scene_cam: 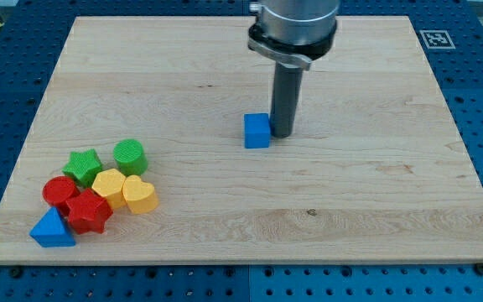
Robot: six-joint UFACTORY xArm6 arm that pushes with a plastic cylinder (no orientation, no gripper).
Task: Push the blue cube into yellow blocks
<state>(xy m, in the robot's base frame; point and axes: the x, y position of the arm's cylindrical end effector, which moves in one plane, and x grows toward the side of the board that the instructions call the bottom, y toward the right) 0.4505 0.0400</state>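
My tip (282, 134) rests on the desk (376, 201) near its centre, touching the blue cube (257, 131) on the side facing the view's right. The arm carries no claw, only a straight dark rod. The yellow blocks, one (108, 183) and a heart-shaped one (139, 195), lie side by side near the desk's bottom-left corner, clustered with a green star (83, 165), green cylinder (129, 157), red cylinder (58, 191), red star (88, 210) and blue triangle (52, 229).
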